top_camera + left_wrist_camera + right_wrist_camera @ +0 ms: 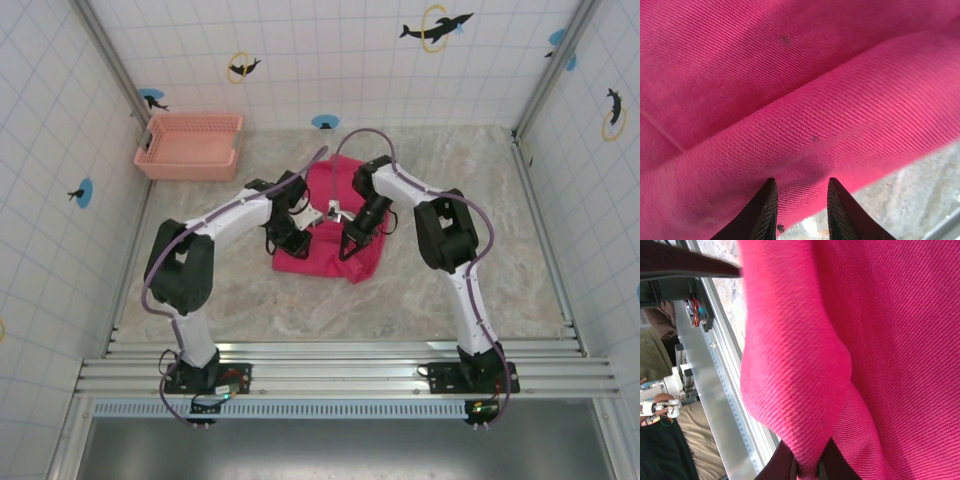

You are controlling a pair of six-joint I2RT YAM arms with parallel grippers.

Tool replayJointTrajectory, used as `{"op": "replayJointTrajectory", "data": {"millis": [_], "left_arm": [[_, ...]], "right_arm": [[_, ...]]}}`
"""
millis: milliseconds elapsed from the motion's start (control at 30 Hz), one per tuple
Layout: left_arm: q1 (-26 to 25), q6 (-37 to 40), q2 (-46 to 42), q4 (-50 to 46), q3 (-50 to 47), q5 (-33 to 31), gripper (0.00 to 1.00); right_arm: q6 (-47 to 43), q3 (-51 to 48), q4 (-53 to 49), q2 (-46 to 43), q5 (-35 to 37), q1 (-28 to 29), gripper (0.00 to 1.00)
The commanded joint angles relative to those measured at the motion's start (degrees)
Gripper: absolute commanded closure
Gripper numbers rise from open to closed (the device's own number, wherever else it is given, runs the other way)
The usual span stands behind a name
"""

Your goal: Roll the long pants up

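Two-handed pinching at the long pants [332, 258], mid-table [450, 290].
Lying bunched between both arms, well apart from the basket [190, 146] in the far left corner (paler pink, plastic). Clamping a fold of the cloth tight with the right gripper [807, 467], fingers nearly meeting. Pressing the left gripper [799, 202] against a folded edge by the bare table, fingers a narrow gap apart (gripping or merely touching, cannot tell).
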Motion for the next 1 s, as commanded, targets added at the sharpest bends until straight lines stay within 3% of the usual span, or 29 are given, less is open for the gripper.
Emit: {"op": "replayJointTrajectory", "data": {"millis": [0, 67, 167, 267, 433, 533, 700, 967], "left_arm": [[0.1, -0.4, 3.8, 0.8, 3.5, -1.4, 0.70], [0.1, -0.1, 5.7, 0.5, 5.1, -1.4, 0.72], [0.2, 0.9, 7.9, -0.7, 7.7, -1.7, 0.72], [0.3, 1.8, 9.5, -1.9, 9.8, -2.4, 0.72], [0.3, 2.1, 10.9, -3.1, 11.3, -3.8, 0.72], [0.4, 2.1, 11.1, -3.2, 11.1, -3.8, 0.72], [0.3, 2.1, 11.4, -3.6, 11.0, -4.0, 0.72], [0.6, 3.0, 11.5, -4.4, 11.2, -4.5, 0.72]], "right_arm": [[-0.7, 1.7, -1.0, 0.7, -0.2, -0.8, 0.91], [-0.7, 1.6, -1.1, -0.6, 1.6, -1.4, 0.85], [2.9, 0.2, 0.9, -5.3, 11.7, -3.4, 0.69], [6.0, -1.3, 3.6, -11.1, 27.0, -6.0, 0.66], [7.2, -5.1, 6.8, -21.6, 32.8, -7.4, 0.62], [7.5, -9.1, 7.1, -26.2, 32.6, -4.2, 0.60], [10.2, -18.0, 9.6, -30.1, 25.9, 1.5, 0.57], [17.2, -27.6, 21.4, -29.4, 19.3, 5.1, 0.57]]}}
